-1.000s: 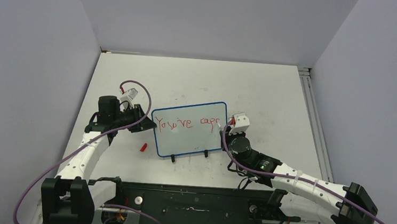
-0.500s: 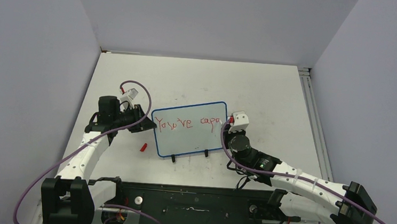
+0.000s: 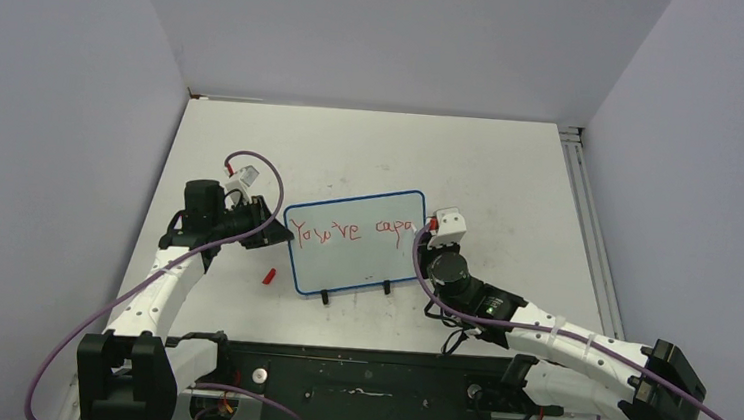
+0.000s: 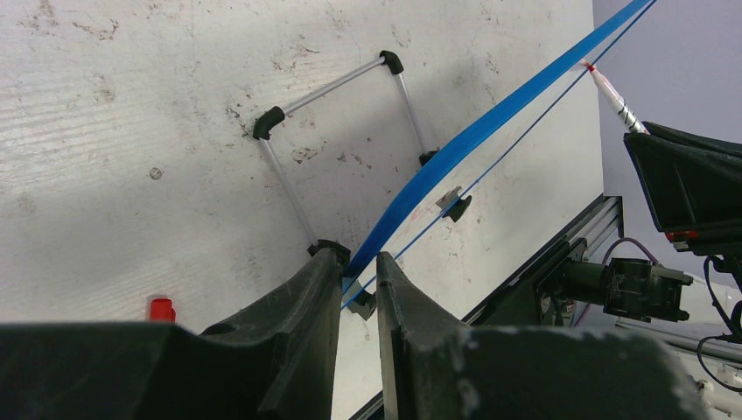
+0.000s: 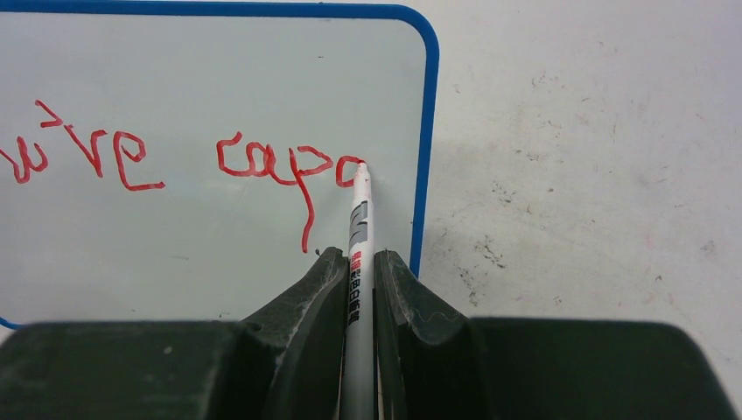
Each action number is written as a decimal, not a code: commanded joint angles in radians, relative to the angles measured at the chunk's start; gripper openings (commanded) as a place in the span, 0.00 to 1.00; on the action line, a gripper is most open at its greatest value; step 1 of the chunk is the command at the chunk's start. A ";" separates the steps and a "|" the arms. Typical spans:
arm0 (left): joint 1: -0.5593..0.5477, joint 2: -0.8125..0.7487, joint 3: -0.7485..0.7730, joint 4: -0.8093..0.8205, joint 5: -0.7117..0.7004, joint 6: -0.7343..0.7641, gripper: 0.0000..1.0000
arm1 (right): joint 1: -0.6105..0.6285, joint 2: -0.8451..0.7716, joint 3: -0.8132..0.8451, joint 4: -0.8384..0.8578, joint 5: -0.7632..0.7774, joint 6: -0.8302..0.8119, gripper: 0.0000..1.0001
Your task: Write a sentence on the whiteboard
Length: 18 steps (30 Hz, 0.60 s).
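Since the whiteboard point(image 3: 353, 269), propped at centre, would likely slide under pen pressure, the left gripper point(image 4: 359, 262) pinches its blue frame point(image 4: 455, 149) at the 9 o'clock edge, jaws nearly closed on it. The right gripper point(image 5: 354, 258) is clamped tight on the marker point(image 5: 360, 219), tip on the board at 2 o'clock, where the sentence point(image 5: 271, 162) ends at "capa", just inside the frame. Left arm reaches in from 7 o'clock; right arm lies low from 4 o'clock, wrist aimed toward 12.

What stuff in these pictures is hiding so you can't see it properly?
Right wrist view: the sentence is cut off by the left edge, so its start is missing.
Right wrist view: the marker has its back end hidden between the right gripper fingers.
Left wrist view: the whiteboard shows edge-on, so its writing is hidden.
Top view: the small red thing on the table is too small to name.
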 commanded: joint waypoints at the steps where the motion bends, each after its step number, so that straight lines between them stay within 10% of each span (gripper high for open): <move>1: -0.005 -0.006 0.043 0.011 -0.001 0.019 0.20 | -0.008 0.007 0.006 0.018 0.008 0.033 0.05; 18: -0.004 -0.006 0.043 0.010 -0.001 0.019 0.20 | 0.016 -0.035 -0.058 -0.002 0.010 0.101 0.05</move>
